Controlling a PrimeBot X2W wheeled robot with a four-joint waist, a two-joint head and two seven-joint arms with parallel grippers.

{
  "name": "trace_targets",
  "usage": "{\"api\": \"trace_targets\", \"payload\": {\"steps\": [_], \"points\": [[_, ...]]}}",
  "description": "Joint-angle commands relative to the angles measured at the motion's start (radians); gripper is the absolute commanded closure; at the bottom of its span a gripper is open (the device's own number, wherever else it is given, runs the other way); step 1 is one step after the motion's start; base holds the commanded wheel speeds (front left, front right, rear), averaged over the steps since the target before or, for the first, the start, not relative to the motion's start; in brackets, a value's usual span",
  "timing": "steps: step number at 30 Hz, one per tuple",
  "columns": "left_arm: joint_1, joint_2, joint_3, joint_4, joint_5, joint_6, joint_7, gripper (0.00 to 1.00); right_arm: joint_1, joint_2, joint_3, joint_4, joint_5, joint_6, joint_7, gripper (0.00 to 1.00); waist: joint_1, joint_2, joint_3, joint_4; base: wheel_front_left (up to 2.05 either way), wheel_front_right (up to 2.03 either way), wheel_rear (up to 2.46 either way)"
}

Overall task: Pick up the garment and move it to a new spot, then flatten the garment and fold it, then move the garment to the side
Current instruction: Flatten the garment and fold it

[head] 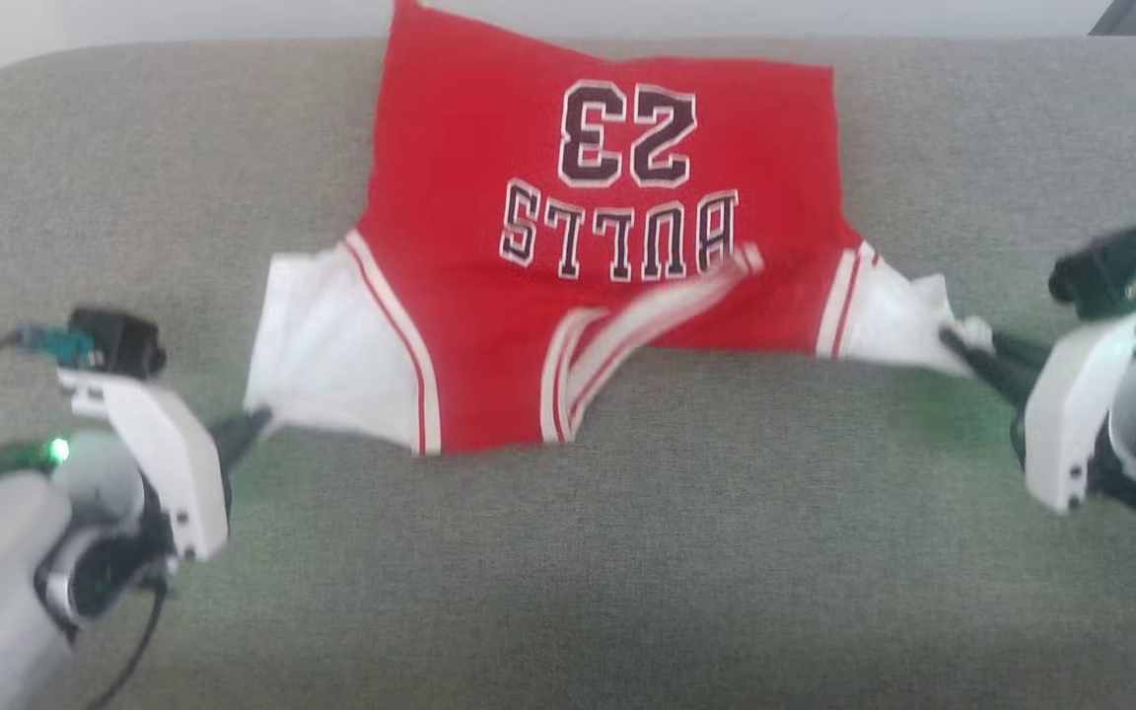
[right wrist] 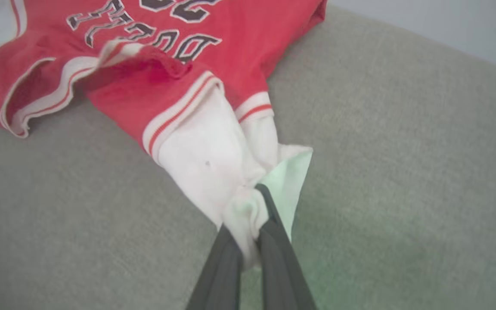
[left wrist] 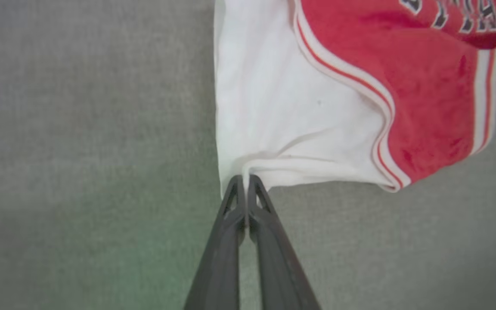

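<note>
Looks like the flatten step: red white-sleeved jersey T-shirt numbered 23 [head: 529,247] lies upper centre on grey fabric cushion [head: 627,572], your left gripper [head: 252,424] and right gripper [head: 953,340] each clamp a sleeve end, so next pull apart evenly.

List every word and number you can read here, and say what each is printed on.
"23": black, white-outlined, on the red front of the garment, upside down in the head view.
"BULLS": same garment, nearer the robot, also upside down.
Wrist views cut the lettering off.

Dark-fingered left gripper [left wrist: 246,181], white wrist [head: 169,463]
</note>
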Motion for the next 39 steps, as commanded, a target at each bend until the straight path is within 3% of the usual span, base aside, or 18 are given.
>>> {"api": "trace_targets", "payload": {"steps": [1, 16, 22, 27, 36, 37, 38, 39], "points": [[0.041, 0.018, -0.005, -0.026, -0.01, 0.019, 0.005, 1.0, 0.044, -0.012, -0.007, -0.025, 0.014, -0.001, 0.019, 1.0, 0.0, 0.0, -0.004, -0.004, 0.0, 0.0, 0.0], [0.319, 0.158, -0.025, -0.251, -0.125, 0.231, 0.072, 1.0, 0.353, -0.116, -0.046, -0.224, 0.09, -0.001, 0.241, 1.0, 0.0, 0.0, -0.049, -0.022, 0.0, 0.0, 0.0], [0.371, 0.201, -0.044, -0.306, -0.137, 0.284, 0.114, 1.0, 0.433, -0.15, -0.078, -0.265, 0.121, -0.002, 0.318, 1.0, 0.0, 0.0, -0.055, -0.024, 0.0, 0.0, 0.0], [0.398, 0.214, -0.043, -0.354, -0.162, 0.315, 0.126, 1.0, 0.492, -0.16, -0.115, -0.283, 0.125, -0.001, 0.364, 1.0, 0.0, 0.0, -0.055, -0.026, 0.0, 0.0, 0.0], [0.371, 0.187, -0.026, -0.378, -0.139, 0.324, 0.083, 1.0, 0.51, -0.088, -0.195, -0.271, 0.047, -0.002, 0.372, 1.0, 0.0, 0.0, -0.042, -0.027, 0.0, 0.0, 0.0], [0.363, 0.18, -0.018, -0.378, -0.14, 0.327, 0.074, 1.0, 0.509, -0.078, -0.202, -0.27, 0.038, -0.002, 0.375, 0.93, 0.0, 0.0, -0.041, -0.027, 0.0, 0.0, 0.0], [0.356, 0.177, -0.017, -0.38, -0.13, 0.325, 0.066, 1.0, 0.508, -0.066, -0.21, -0.273, 0.029, -0.001, 0.38, 0.76, 0.0, 0.0, -0.04, -0.027, 0.0, 0.0, 0.0], [0.348, 0.176, -0.015, -0.383, -0.12, 0.32, 0.056, 1.0, 0.505, -0.057, -0.222, -0.277, 0.016, -0.001, 0.379, 0.44, 0.0, 0.0, -0.039, -0.027, 0.0, 0.0, 0.0]]}}
